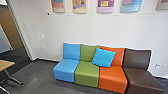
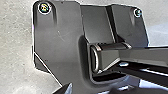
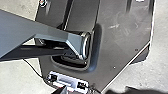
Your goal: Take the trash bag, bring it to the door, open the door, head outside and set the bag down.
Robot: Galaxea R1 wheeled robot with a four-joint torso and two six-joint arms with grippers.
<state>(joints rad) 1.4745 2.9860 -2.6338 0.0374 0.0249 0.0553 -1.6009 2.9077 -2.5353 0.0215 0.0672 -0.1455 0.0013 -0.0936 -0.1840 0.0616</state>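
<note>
Four soft seats stand in a row by the white wall point(image 1: 47, 27). From left to right they are blue point(image 1: 65, 67), green point(image 1: 87, 75), orange point(image 1: 113, 78) and brown point(image 1: 142, 77). A bright blue pillow point(image 1: 103, 58) is tipped back on the green and orange seats. Pictures point(image 1: 104, 5) hang up high on the wall. Over on the left is a doorway point(image 1: 20, 31), and near it is the end of a light brown table point(image 1: 6, 65) with metal legs. The floor point(image 1: 37, 72) is dark gray. I cannot tell if the left gripper point(image 2: 65, 89) or the right gripper point(image 3: 61, 90) is open or closed. I cannot tell where the bag is.
</note>
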